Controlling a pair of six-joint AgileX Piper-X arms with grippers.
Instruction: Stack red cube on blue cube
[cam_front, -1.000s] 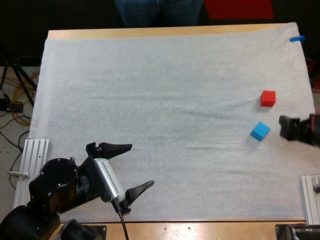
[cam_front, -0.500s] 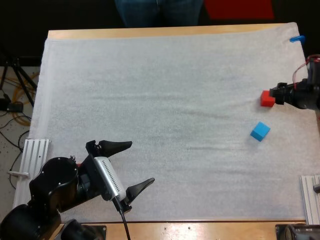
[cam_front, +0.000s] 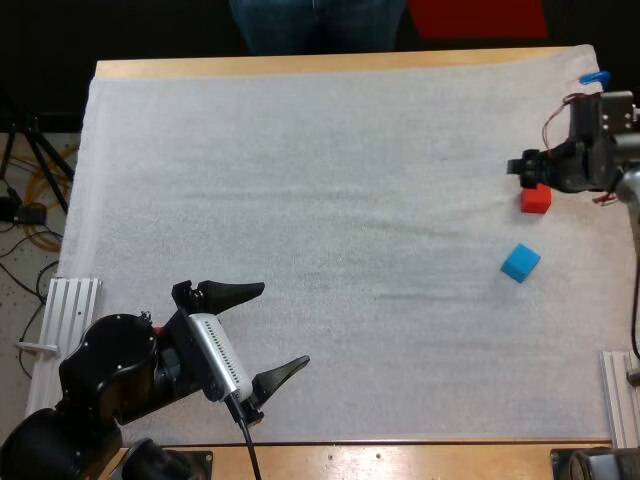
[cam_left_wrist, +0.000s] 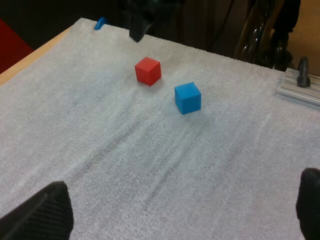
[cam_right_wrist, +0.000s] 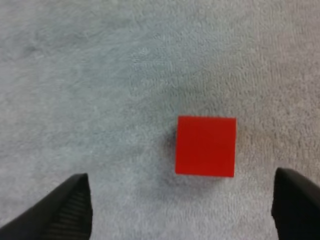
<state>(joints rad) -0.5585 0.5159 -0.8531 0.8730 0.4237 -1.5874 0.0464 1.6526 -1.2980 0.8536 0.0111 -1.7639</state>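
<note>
On the counter's white mat (cam_front: 300, 200), the right claw (cam_front: 528, 170) hangs wide open and empty over the red cube (cam_front: 536, 199) at the far right, apparently lining up a grab, with the blue cube (cam_front: 520, 263) just nearer and the left claw (cam_front: 283, 329) open and idle near-left.

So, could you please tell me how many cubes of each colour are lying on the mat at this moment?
red cube: 1
blue cube: 1
Total: 2
</note>
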